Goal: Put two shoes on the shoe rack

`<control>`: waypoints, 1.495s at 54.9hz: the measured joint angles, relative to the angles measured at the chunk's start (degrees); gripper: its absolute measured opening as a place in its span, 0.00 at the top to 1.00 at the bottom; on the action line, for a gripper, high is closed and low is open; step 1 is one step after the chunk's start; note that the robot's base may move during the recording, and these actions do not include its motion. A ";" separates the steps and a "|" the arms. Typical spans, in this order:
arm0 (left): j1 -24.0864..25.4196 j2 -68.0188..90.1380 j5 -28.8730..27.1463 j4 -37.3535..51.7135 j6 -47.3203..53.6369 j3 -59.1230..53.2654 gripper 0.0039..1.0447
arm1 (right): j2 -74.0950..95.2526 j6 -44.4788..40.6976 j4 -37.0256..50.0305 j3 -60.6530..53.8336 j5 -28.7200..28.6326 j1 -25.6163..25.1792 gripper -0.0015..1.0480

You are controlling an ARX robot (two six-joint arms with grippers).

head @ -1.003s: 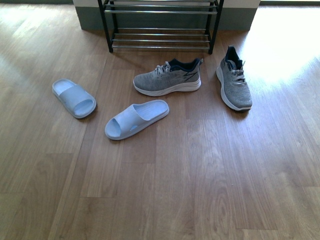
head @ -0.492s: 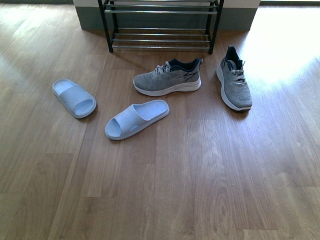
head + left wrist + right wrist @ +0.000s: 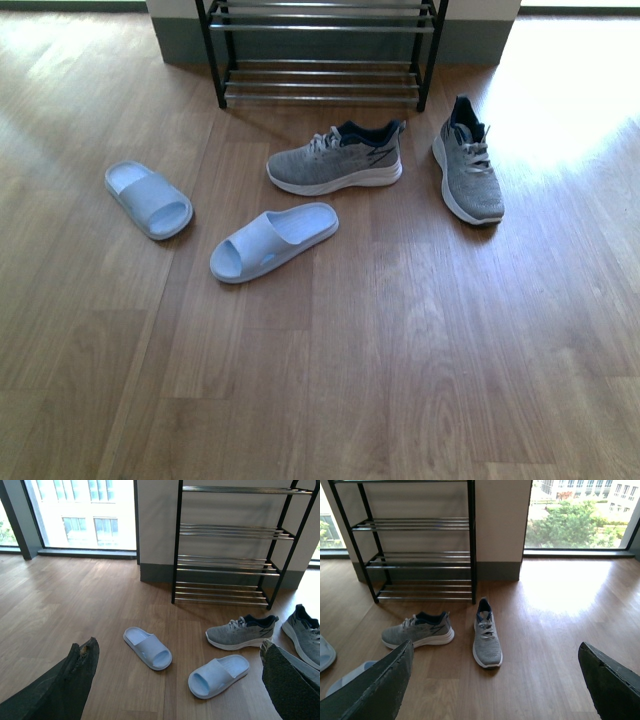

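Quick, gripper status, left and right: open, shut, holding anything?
Left gripper: open, dark fingers spread wide, holding nothing.
Right gripper: open, dark fingers spread wide, holding nothing.

Left gripper [image 3: 178, 645] and right gripper [image 3: 496, 646] show broad matte-black fingers [image 3: 75, 680], one tip seemingly scuffed brown.

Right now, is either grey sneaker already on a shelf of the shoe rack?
No, the side-on sneaker and the other sneaker both stand on the wooden floor in front of the shoe rack.
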 joint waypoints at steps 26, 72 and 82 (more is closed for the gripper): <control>0.00 0.00 0.00 0.00 0.00 0.00 0.09 | 0.00 0.00 0.00 0.00 0.00 0.00 0.09; 0.00 0.00 0.00 0.00 -0.02 0.00 0.09 | -0.02 0.00 0.00 0.00 0.00 0.00 0.09; 0.00 0.00 0.00 0.00 0.00 0.00 0.09 | 0.22 0.00 0.00 0.00 0.00 0.00 0.09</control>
